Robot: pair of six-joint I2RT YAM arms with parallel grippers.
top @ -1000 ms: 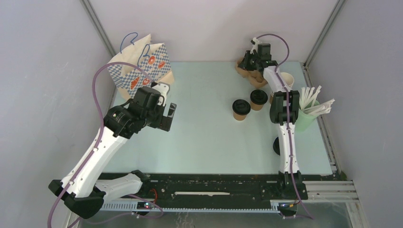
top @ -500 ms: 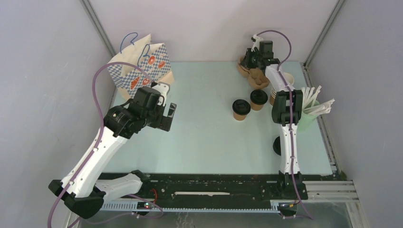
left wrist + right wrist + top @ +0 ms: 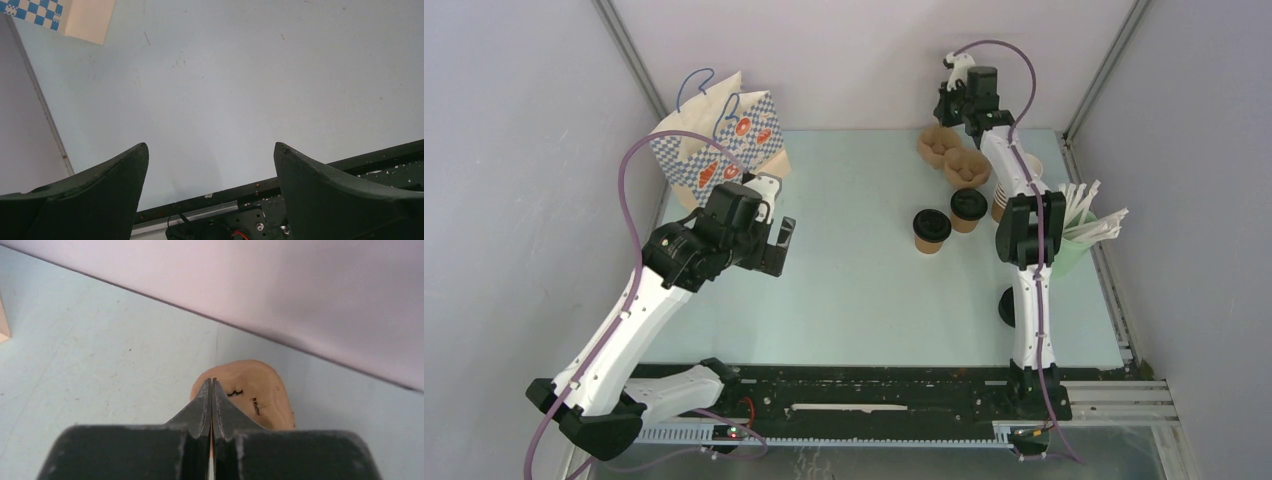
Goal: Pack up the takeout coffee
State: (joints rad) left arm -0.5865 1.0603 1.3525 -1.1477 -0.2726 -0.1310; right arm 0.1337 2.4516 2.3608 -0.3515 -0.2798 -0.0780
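Left gripper (image 3: 210, 148) hangs over the bare left side of the pale table (image 3: 844, 300) with its fingers spread wide and nothing between them (the wrist view shows only tabletop in the gap). Behind it, toward the far left corner, a checkered paper bag (image 3: 719, 140) stands upright with its handles up, and one corner of it shows in the left wrist view.

Right of centre, the near lidded cup (image 3: 931, 231) and the far lidded cup (image 3: 968, 209) stand upright on the table just beside each other, each capped in black, well apart from the bag and from both grippers. Behind them, by the back edge, lies a brown pulp cup carrier (image 3: 954, 157).

Over the carrier's far end, the right gripper (image 3: 212, 390) has its fingers pressed together with nothing seen between them. Whether the tips touch the carrier cannot be told.

Further right, a stack of lidless cups (image 3: 1027, 170) sits partly hidden by the right arm. A green holder of wrapped sticks (image 3: 1074, 245) stands by the right edge, and a black lid (image 3: 1005, 306) lies nearer the arm's base.
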